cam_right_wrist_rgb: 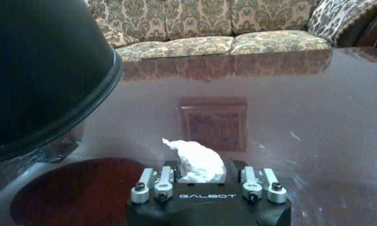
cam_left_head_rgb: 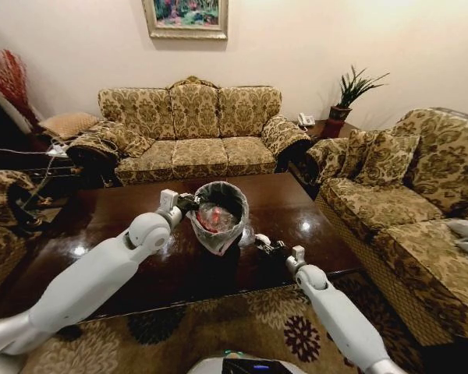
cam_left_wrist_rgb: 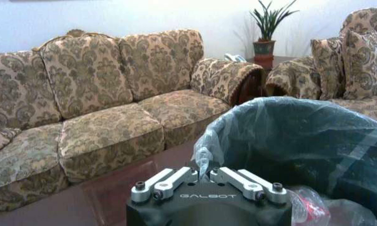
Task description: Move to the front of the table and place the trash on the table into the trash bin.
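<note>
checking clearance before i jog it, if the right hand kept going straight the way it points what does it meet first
Probably nothing soon: the right hand, closing on the white paper scrap, faces bare table, then the sofa. The trash bin sits off to one side.

Warm, dim room light is washing the head view, and bright glare spots are shining on the table (cam_left_head_rgb: 312, 204) just beyond the right gripper (cam_left_head_rgb: 259, 241); edges are bowing, and the wrist views are looking soft and hazy

White arms, black GALBOT-marked pincers
</note>
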{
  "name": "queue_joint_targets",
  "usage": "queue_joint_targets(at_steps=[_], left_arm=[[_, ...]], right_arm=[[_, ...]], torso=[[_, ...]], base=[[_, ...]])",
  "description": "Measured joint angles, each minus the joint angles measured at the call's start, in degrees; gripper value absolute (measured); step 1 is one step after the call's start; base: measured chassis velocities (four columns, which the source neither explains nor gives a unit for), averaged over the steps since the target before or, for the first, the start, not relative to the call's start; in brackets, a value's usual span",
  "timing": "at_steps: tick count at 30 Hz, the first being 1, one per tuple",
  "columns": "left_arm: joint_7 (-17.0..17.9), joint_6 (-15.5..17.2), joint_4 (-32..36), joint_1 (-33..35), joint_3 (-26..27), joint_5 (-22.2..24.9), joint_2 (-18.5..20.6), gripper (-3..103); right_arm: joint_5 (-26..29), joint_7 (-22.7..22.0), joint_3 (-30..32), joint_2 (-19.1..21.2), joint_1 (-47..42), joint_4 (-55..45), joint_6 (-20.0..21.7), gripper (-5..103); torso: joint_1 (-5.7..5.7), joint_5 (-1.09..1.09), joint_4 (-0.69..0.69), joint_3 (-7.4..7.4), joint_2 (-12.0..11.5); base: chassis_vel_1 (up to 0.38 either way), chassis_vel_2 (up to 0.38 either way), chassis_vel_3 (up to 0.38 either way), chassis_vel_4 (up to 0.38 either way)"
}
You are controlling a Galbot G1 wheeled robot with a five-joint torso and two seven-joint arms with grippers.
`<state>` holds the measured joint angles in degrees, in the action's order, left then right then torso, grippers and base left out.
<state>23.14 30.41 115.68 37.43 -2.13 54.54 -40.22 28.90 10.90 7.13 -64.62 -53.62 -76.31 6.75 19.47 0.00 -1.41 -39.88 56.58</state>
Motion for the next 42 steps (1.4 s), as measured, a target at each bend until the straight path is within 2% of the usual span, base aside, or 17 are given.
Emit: queue_joint_targets(at_steps=[8,10,11,13,15,17,18,19,21,22,23,25,29,34,37,40,42], left_arm=[[0.0,-0.1,0.0,0.1,0.2,0.1,0.0,4],[0.0,-0.1,-0.1,0.1,0.2,0.3,0.0,4],[0.0,-0.1,-0.3,0.2,0.2,0.5,-0.1,4],[-0.2,-0.1,-0.5,0.2,0.3,0.5,-0.1,4],[-0.3,-0.1,-0.6,0.2,0.3,0.5,-0.1,4],[-1.0,-0.1,-1.1,0.1,0.2,0.4,0.0,4],[-1.0,-0.1,-1.1,0.1,0.2,0.4,0.0,4],[-1.0,-0.1,-1.1,0.2,0.2,0.3,-0.1,4],[-1.1,-0.1,-1.4,0.1,-0.2,0.3,-0.6,4],[-1.1,-0.1,-1.4,0.1,-0.2,0.3,-0.6,4],[-1.1,0.0,-1.5,-0.4,-1.0,0.3,-1.5,4],[-1.2,0.3,-1.6,-1.2,-1.9,0.3,-2.6,4],[-1.8,0.5,-2.4,-3.3,-3.8,0.4,-4.1,4],[-2.4,0.5,-2.5,-4.1,-4.9,0.3,-4.8,4],[-2.5,0.6,-1.7,-3.7,-4.9,0.3,-4.5,4],[-2.6,0.7,-0.4,-3.1,-4.7,0.3,-4.0,4],[-2.6,0.7,0.0,-2.9,-4.5,0.3,-3.8,4]], right_arm=[[0.2,-2.0,0.1,1.0,-0.3,-1.1,-0.9,25],[0.4,-2.8,0.3,1.3,-0.4,-2.0,-1.2,25],[1.0,-5.0,1.2,2.1,-0.8,-4.9,-1.4,17],[2.5,-7.9,3.1,5.0,-1.6,-12.1,-1.4,14],[3.1,-8.3,3.5,5.8,-1.9,-13.8,-1.2,10],[9.8,-11.1,5.8,12.9,-2.3,-26.9,1.4,4],[9.8,-11.1,5.8,12.9,-2.3,-26.9,1.4,4],[13.8,-11.6,6.0,16.4,-1.3,-31.9,2.8,2],[20.5,-12.2,6.0,21.2,0.9,-37.8,4.7,2],[20.5,-12.2,6.0,21.2,0.9,-37.8,4.7,2],[25.8,-12.4,5.4,24.5,3.2,-41.7,6.1,2],[31.6,-12.0,3.5,28.2,6.9,-46.0,9.2,2],[33.8,-10.6,0.6,31.3,8.7,-49.2,12.5,2],[32.4,-10.7,-2.3,31.8,9.4,-48.5,13.4,2],[30.9,-12.1,-4.1,30.8,10.0,-47.2,13.6,1],[30.7,-13.3,-5.8,29.5,11.3,-46.5,13.6,16],[30.7,-13.7,-6.3,29.2,11.8,-46.3,13.5,16]], torso=[[0.0,0.01,0.0,0.0,0.0],[0.0,0.02,0.0,0.0,0.0],[0.0,0.03,0.0,0.0,0.0],[0.0,0.01,-0.01,0.0,0.0],[0.0,0.01,-0.01,0.0,0.0],[0.0,0.0,0.03,0.0,0.0],[0.0,0.0,0.03,0.0,0.0],[0.0,0.0,0.03,0.01,0.0],[-0.01,0.01,0.0,0.01,0.0],[-0.01,0.01,0.0,0.01,0.0],[-0.01,-0.01,-0.01,0.01,0.0],[0.0,-0.01,0.0,0.01,0.0],[0.0,0.0,0.0,0.01,0.0],[0.0,0.0,0.03,0.01,0.0],[0.0,0.02,-0.01,0.0,0.0],[0.0,0.01,0.0,0.0,0.0],[0.0,0.01,-0.01,0.0,0.0]], base=[[0.0,0.0,0.0,0.0],[0.0,0.0,0.0,0.0],[0.0,0.0,0.0,0.0],[0.0,0.0,0.0,0.0],[0.0,0.0,0.0,0.0],[0.0,0.0,0.0,0.0],[0.0,0.0,0.0,0.0],[0.0,0.0,0.0,0.0],[0.0,0.0,0.0,0.0],[0.0,0.0,0.0,0.0],[0.0,0.0,0.0,0.0],[0.0,0.0,0.0,0.0],[0.0,0.0,0.0,0.0],[0.0,0.0,0.0,0.0],[0.0,0.0,0.0,0.0],[0.0,0.0,0.0,0.0],[0.0,0.0,0.0,0.0]])
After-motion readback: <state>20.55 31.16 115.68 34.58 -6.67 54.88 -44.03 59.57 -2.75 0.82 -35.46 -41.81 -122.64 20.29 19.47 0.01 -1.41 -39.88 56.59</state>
